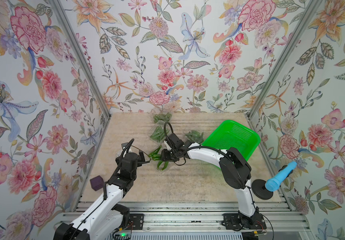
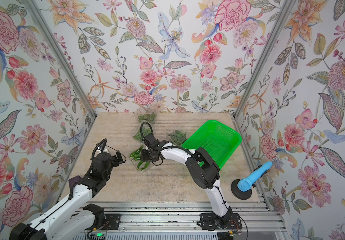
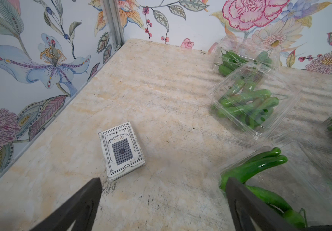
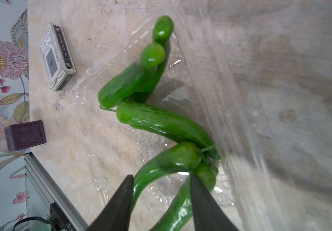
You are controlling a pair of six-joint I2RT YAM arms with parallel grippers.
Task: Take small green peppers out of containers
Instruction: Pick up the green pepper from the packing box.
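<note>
The right fingers (image 4: 119, 204) straddle a curved small green pepper (image 4: 161, 164) in the opened clear container (image 4: 121, 152) mid-tabletop (image 4: 61, 170), grip unclear, while the left fingers (image 3: 81, 206) hover spread and empty nearby, with three closed containers (image 1: 158, 134) of peppers behind.

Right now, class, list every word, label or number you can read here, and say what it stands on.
"BCG": card box face.
"EXTRA SELECTED": same box.
"CLUB SPECIAL": same box.
Box's side print, right wrist view: too blurred.
Digits on a black part: too small.
</note>
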